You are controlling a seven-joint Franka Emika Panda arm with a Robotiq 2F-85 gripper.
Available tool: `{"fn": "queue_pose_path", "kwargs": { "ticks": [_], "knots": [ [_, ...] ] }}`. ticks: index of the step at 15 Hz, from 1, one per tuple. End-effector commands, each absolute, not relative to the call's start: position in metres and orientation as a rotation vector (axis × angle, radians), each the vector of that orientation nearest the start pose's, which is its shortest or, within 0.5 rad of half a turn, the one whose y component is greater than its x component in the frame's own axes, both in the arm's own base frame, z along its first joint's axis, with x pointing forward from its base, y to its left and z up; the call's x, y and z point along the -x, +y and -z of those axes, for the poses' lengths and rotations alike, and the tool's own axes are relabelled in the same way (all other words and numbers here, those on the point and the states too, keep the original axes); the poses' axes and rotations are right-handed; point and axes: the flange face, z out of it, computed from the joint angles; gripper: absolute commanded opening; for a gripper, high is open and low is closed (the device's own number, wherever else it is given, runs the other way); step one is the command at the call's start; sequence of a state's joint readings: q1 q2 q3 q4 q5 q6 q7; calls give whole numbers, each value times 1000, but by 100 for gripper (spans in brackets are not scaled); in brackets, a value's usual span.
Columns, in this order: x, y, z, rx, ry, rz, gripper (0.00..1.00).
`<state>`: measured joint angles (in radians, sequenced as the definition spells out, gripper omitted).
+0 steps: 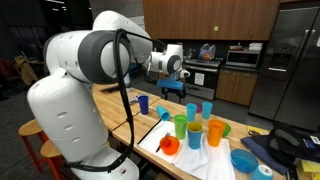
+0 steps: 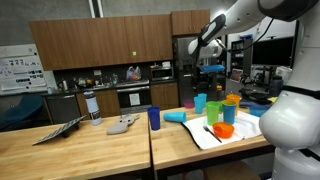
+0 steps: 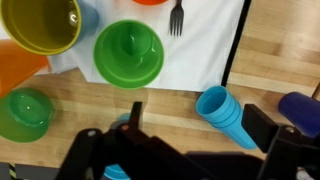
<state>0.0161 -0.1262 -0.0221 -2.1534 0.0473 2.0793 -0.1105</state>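
Note:
My gripper [image 3: 198,125] hangs open well above the wooden table, nothing between its fingers [image 3: 262,125]. In the wrist view a light blue cup [image 3: 222,112] lies on its side below, between the two fingers. A dark blue cup [image 3: 300,110] stands to its right. Left of it are a green cup [image 3: 128,52], a yellow-green cup [image 3: 42,22], an orange cup [image 3: 15,65] and a green bowl [image 3: 22,112]. In both exterior views the gripper [image 1: 175,88] [image 2: 207,68] hovers high, to the right of the fallen light blue cup [image 1: 164,114] [image 2: 176,117] and the dark blue cup [image 1: 143,103] [image 2: 154,118].
A white mat [image 3: 200,40] carries the cluster of cups and a black fork [image 3: 176,15]. An orange bowl [image 1: 169,145] and a blue bowl [image 1: 244,160] sit near the table's front. A grey object [image 2: 122,125] and a flat dark tray [image 2: 60,130] lie on the neighbouring table.

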Motion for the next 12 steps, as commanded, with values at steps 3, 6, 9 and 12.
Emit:
{"fn": "queue_pose_path", "kwargs": {
  "ticks": [3,6,9,12],
  "knots": [
    [-541,16,-436,3021,-151,25,100],
    [-536,14,-432,3040,-134,34,100],
    [-539,16,-430,3039,-139,29,100],
    [-540,6,-425,3013,-110,26,100]
  ]
}}
